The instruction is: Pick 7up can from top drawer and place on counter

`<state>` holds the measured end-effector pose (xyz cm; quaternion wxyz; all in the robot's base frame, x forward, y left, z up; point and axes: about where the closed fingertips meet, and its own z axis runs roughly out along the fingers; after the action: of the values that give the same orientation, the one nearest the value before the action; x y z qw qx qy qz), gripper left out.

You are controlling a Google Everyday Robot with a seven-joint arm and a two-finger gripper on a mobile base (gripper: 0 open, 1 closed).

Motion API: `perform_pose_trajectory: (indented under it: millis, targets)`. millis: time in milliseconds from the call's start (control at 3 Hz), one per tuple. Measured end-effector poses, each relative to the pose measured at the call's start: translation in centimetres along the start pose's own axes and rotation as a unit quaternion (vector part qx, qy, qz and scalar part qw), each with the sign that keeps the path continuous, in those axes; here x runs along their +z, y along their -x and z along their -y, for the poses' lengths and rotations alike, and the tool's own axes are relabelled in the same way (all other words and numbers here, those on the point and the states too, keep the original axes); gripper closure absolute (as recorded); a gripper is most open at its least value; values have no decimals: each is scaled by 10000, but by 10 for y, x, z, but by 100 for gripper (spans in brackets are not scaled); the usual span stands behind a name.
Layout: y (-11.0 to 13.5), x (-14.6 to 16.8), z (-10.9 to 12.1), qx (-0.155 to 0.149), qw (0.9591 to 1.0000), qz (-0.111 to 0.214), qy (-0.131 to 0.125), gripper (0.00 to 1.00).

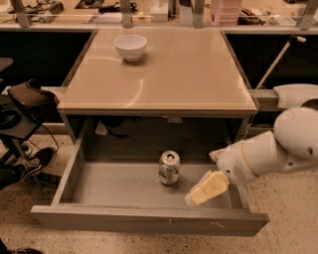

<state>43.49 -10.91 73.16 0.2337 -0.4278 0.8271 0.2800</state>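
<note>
The 7up can (169, 167) stands upright on the floor of the open top drawer (149, 219), near its middle. The can is silvery with a dark mottled print and a shiny top. My gripper (206, 188), pale yellow at the end of a white arm, hangs over the drawer's right front part. It is to the right of the can and a little nearer the front panel, apart from the can and holding nothing. The beige counter (169, 79) tops the cabinet above the drawer.
A white bowl (130, 47) sits at the counter's back left. A cluttered shelf with metal posts (198, 12) runs behind the counter. A dark chair (25, 99) and a shoe (30, 163) stand on the floor to the left. The white arm (278, 149) reaches in from the right.
</note>
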Motion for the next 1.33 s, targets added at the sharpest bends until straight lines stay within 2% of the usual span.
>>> perform_pose_trajectory:
  millis: [333,667,1000,1333]
  targets:
    - [-30,14,1,323,9993,-22,-176,0]
    - [-30,15,1,319,9993,-23,-175,0]
    - [-15,21,21,691,9962,319,-425,0]
    - [0,37,45,1894,9731,1166,-603,0]
